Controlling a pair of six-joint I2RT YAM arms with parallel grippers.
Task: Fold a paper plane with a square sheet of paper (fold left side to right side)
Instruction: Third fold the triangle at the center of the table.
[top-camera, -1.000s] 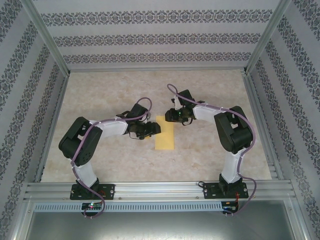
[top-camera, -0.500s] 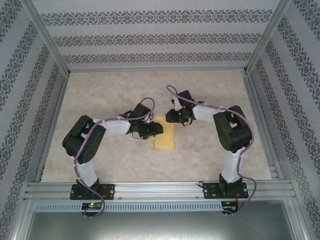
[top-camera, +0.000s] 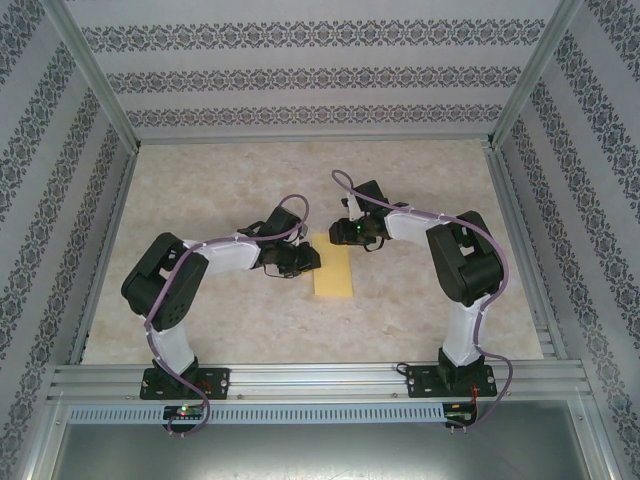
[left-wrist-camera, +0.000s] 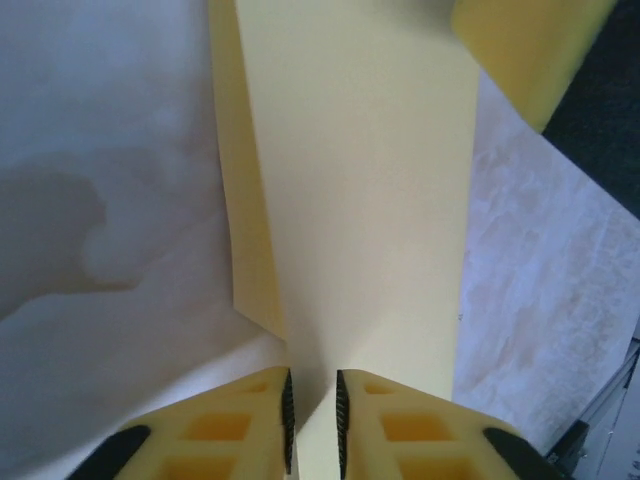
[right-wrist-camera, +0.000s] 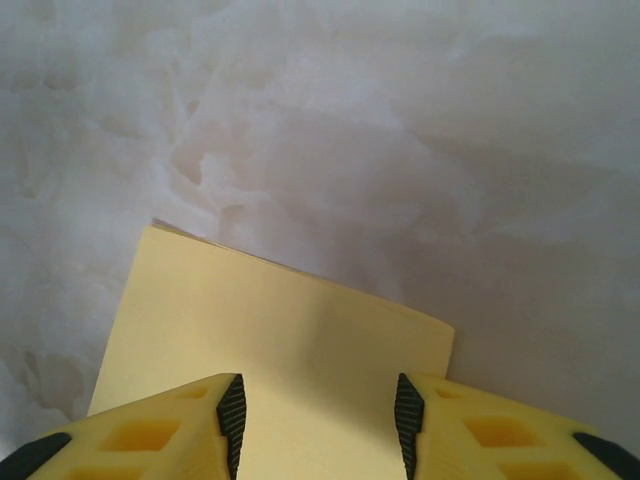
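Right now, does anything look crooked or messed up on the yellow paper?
A little. On the folded yellow paper, the left wrist view shows a darker strip of the under layer peeking out along one long edge, widening toward the left gripper. The halves seem not quite lined up.

White-black arms (top-camera: 225, 255) carry purple cables (top-camera: 291, 203), yellow fingers (left-wrist-camera: 215, 432).

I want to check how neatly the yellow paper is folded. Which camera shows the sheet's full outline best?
Top external view: the paper lies as a narrow rectangle on the table, nearly all visible. Left wrist shows a long stretch with offset layers; right wrist shows one end.
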